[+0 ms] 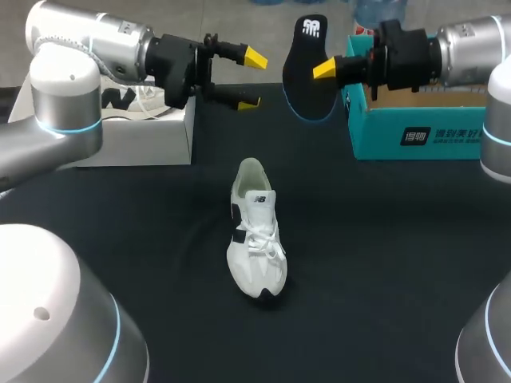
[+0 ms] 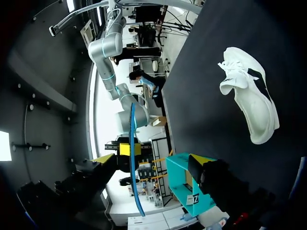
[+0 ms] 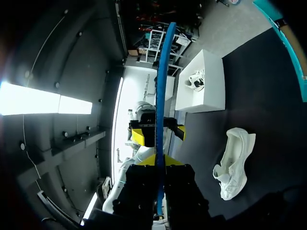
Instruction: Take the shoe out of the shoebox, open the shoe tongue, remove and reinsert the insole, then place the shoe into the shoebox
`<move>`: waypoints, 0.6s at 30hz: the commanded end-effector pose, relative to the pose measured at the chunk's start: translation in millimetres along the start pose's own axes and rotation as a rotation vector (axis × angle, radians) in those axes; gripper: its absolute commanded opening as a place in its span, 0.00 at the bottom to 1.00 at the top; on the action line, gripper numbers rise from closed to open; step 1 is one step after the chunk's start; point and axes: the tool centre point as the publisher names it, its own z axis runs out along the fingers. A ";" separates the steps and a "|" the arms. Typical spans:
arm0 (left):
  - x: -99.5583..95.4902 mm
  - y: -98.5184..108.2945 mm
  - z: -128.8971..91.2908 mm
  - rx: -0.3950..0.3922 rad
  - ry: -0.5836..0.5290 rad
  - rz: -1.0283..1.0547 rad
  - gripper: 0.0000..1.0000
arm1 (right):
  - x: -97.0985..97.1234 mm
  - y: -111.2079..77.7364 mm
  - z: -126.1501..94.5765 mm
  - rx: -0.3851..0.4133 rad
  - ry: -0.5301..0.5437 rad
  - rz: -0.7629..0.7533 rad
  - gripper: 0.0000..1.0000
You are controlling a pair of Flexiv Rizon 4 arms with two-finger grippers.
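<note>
1. The main risk we see is at reinsertion. The white low-top sneaker with black side patches (image 1: 255, 239) stands free on its sole in the middle of the black tabletop (image 1: 383, 255), toe towards the near edge and opening towards the far edge, and nothing holds it. If the insole is pushed in against it, we judge the shoe could slide or tip over.
2. The flat black foam insole with a blue underside (image 1: 303, 48) hangs upright in the air, above the far part of the tabletop and well apart from the shoe. It is held by a narrow pinch, so it could swivel or slip out during a quick swing.
3. The laces and tongue lie over the shoe's opening. The soft insole could catch on them and fold instead of seating flat.
4. The teal cardboard shoebox (image 1: 415, 136) sits at the far right, just beside the right arm (image 1: 471, 44). A careless sweep could knock it.
5. Right jaws: nearly closed, pressing the insole from both faces. In the right wrist view the blue edge runs straight out between the two yellow tips.
6. Left jaws, on the left arm (image 1: 88, 40): spread wide and holding nothing. They are at the far left, facing the insole and near it but not touching. If they close in for a handover off line, they could strike it loose.
</note>
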 end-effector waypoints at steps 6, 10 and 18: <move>17.5 12.1 -47.5 0.009 0.095 0.033 1.00 | 1.7 6.0 3.6 -0.026 -0.033 -0.009 0.00; 26.9 21.9 -69.7 0.011 0.128 0.039 1.00 | 2.8 11.7 7.9 -0.033 -0.047 -0.020 0.00; 43.3 37.7 -118.4 0.024 0.184 0.061 1.00 | 8.9 22.0 17.8 -0.080 -0.082 -0.067 0.00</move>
